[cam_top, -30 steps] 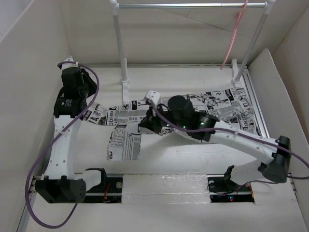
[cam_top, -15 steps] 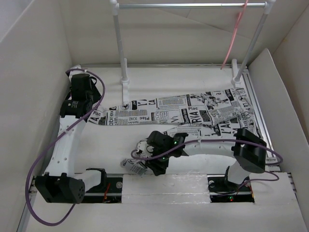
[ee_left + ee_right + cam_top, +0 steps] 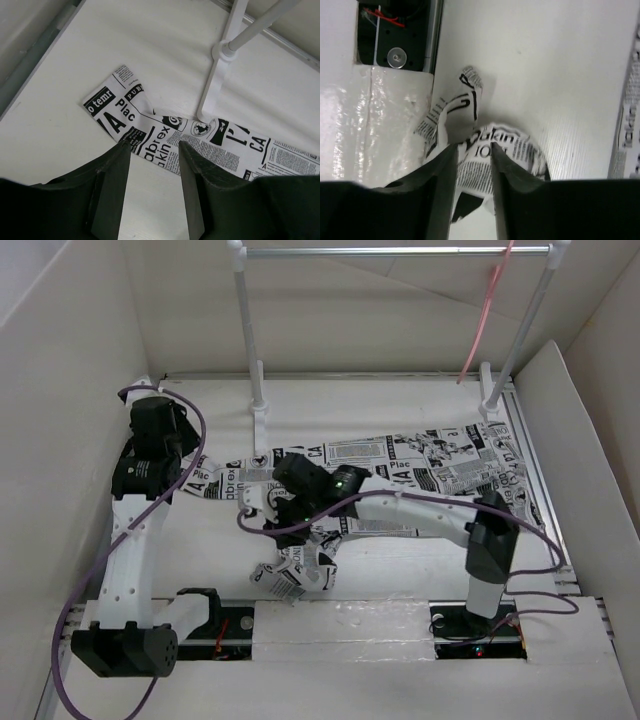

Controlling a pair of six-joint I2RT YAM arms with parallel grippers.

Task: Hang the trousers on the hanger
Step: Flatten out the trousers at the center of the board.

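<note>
From 6 o'clock your top camera looks down over the whole surface [image 3: 400,400], while both wrist cameras peer down close at the trousers [image 3: 440,465] it also shows.

The trousers [image 3: 440,465] are white, printed all over with black newspaper text, bold headline letters and small pictures. The hanger [image 3: 487,315] is pale pink. The rack [image 3: 400,252] has white posts and feet and a silver bar. The tabletop [image 3: 400,400] is plain white, and the walls [image 3: 60,390] around it are off-white. The left arm [image 3: 125,550] and right arm [image 3: 420,515] are white with black joints, each trailing a purple cable [image 3: 203,425]. The jaws of the left gripper [image 3: 153,147] and right gripper [image 3: 474,149] are dark, near black. A red wire [image 3: 382,15] shows in a black recess [image 3: 410,45] at the tabletop's near edge.
</note>
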